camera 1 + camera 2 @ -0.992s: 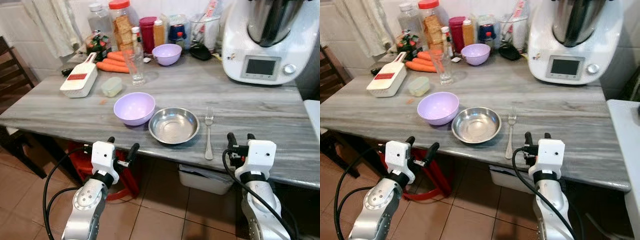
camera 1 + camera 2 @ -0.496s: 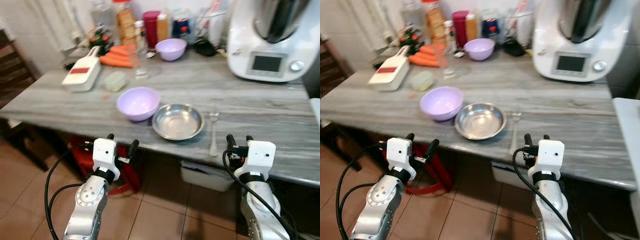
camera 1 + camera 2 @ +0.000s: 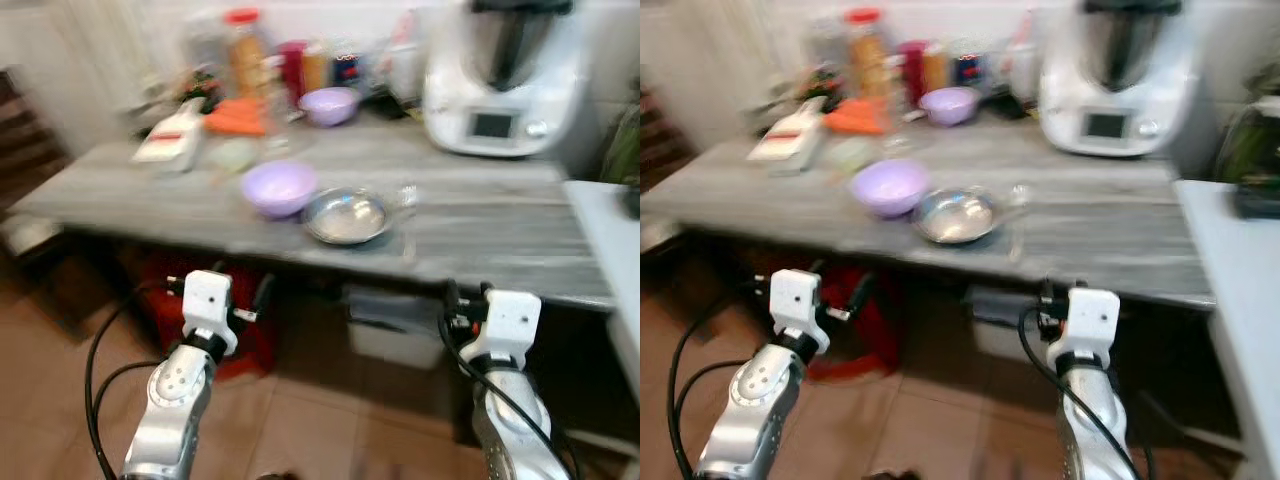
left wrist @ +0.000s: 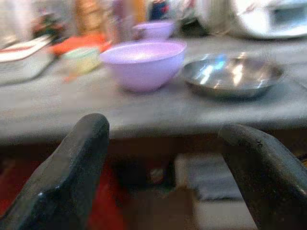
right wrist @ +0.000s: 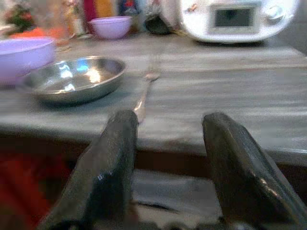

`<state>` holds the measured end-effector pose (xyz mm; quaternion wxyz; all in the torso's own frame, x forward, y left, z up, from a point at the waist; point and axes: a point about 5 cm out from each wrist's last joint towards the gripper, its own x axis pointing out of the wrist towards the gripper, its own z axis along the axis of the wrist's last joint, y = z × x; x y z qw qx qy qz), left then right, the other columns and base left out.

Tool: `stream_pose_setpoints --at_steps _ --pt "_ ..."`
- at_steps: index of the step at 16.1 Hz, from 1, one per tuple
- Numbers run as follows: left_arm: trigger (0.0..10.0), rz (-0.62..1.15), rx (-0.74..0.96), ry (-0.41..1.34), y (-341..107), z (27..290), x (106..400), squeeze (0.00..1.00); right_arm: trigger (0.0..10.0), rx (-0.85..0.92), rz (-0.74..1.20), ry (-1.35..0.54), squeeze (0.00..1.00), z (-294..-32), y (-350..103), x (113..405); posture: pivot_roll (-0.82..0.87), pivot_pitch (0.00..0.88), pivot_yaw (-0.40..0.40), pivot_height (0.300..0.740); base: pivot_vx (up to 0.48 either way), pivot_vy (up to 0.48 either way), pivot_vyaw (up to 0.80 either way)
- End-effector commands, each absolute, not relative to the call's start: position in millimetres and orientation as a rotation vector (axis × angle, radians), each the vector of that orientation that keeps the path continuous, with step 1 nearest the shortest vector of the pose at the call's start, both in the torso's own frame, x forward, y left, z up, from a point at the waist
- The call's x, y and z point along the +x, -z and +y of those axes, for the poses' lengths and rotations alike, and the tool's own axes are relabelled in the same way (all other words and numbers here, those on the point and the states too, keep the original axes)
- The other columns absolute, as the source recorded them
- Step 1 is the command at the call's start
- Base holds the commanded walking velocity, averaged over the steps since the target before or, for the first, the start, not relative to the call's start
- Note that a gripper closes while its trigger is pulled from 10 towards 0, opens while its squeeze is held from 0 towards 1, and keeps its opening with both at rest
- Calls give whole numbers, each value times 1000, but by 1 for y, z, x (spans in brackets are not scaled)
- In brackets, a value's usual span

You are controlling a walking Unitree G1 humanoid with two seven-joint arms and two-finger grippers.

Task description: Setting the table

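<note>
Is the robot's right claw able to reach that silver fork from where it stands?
Probably not yet: the right claw, open, is held just in front of the grey table's edge, short of the silver fork. Nothing blocks the way.

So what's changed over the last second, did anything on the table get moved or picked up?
Only the view changed: the camera drew back from the grey marble table, now blurred and further off. The left hand and right hand are held open in front of its edge, holding nothing. The lilac plastic bowl, round steel dish and steel fork lie as before.
</note>
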<state>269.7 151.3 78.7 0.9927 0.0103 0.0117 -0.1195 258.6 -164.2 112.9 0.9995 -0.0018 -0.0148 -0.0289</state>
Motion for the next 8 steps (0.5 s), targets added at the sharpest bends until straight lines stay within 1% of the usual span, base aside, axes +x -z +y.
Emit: stream_pose_setpoints --at_steps 1,8 --pt "10000 23 41 243 -80 153 271 0 10000 12 -15 68 0 -165 -110 255 -76 10 114 740 -262 0 0" --pt "10000 22 44 249 -80 152 271 0 10000 22 -17 70 0 -164 -111 260 -73 10 114 740 -261 0 0"
